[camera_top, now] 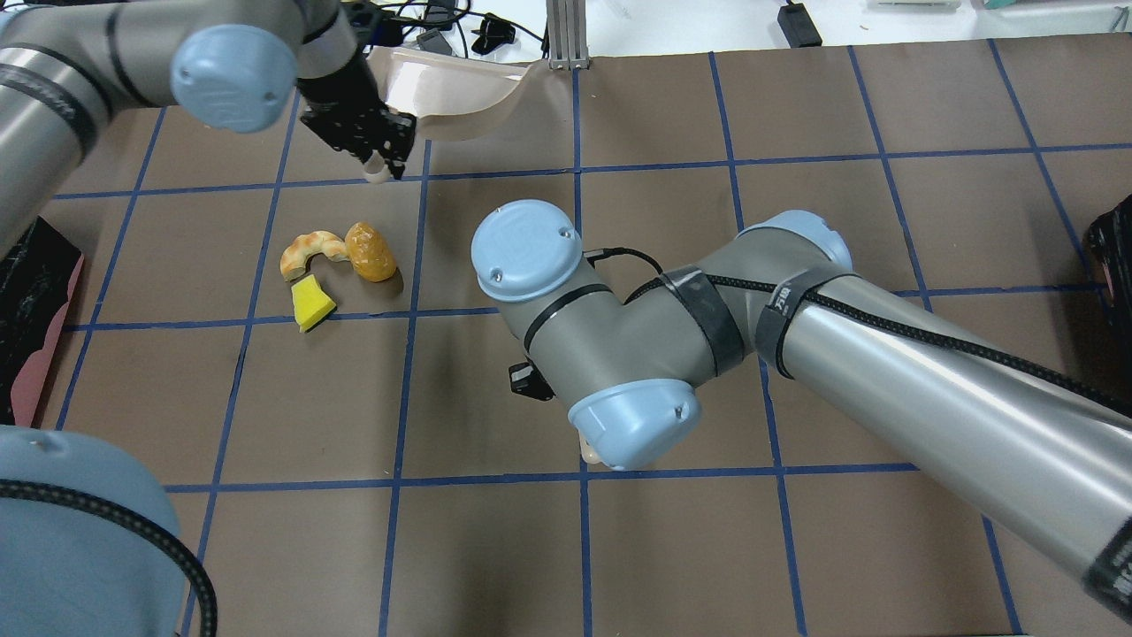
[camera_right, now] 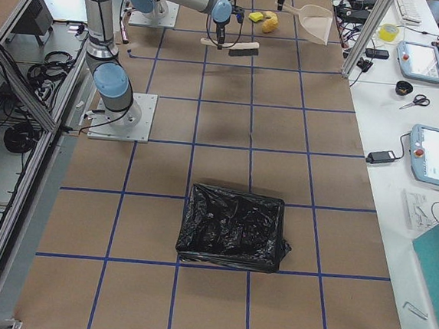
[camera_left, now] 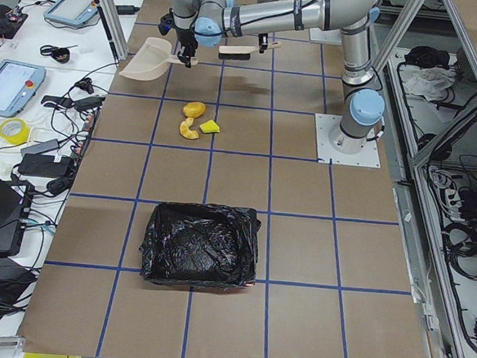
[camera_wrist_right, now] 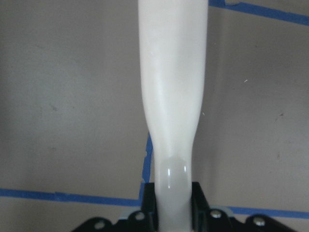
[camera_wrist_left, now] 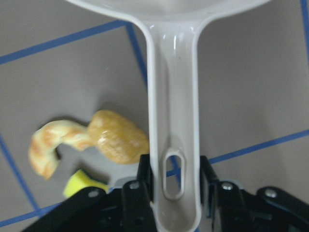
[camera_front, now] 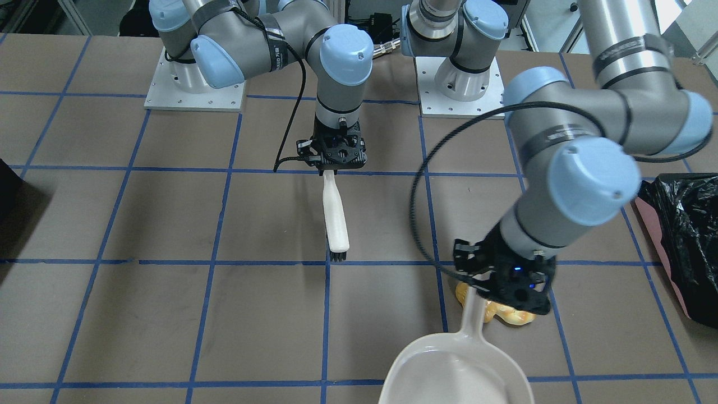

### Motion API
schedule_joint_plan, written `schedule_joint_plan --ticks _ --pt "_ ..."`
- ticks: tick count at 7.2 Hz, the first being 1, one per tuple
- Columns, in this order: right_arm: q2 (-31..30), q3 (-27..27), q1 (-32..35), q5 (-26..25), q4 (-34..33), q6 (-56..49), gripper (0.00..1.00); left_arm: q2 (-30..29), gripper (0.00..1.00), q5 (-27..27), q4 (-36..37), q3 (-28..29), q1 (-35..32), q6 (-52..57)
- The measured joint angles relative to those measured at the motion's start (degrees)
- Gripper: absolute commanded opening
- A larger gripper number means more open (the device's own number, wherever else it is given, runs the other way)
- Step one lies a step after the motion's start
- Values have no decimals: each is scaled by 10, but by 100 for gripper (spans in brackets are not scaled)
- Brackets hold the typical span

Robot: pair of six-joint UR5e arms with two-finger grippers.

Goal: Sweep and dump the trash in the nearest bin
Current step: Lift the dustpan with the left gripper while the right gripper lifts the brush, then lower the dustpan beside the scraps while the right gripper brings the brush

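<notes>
A spongy yellow wedge (camera_top: 311, 303), a round golden roll (camera_top: 370, 252) and a curved tan croissant (camera_top: 309, 249) lie clustered on the brown surface (camera_top: 796, 133) just beside my left hand (camera_front: 505, 280), well apart from the crinkly black-bagged bin (camera_left: 162, 223). That hand is clamped on the smooth white dustpan (camera_front: 454, 370) by its slotted handle. My right hand (camera_front: 336, 160) grips a white brush (camera_front: 335, 213) by its rounded handle.

Bright, even overhead light; shadows soft and faint. Glare on glossy bin (camera_left: 201, 246) liner. Wrist views soft: dustpan (camera_wrist_left: 174, 96), brush (camera_wrist_right: 173, 87) blurred up close. Side views sharp.
</notes>
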Motion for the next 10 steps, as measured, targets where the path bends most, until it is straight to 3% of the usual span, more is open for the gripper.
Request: schedule_joint_plan --ticks 3,5,7,10 --pt "7 -70 -26 6 43 -16 0 34 0 33 -62 -7 188 331" --pt "38 -114 -32 17 48 -11 0 35 0 81 -60 -12 262 547" --pt "107 -182 -21 21 52 27 0 23 0 108 -2 -26 303 750" --pt "166 -251 -7 26 77 68 0 -1 0 120 117 -77 316 901"
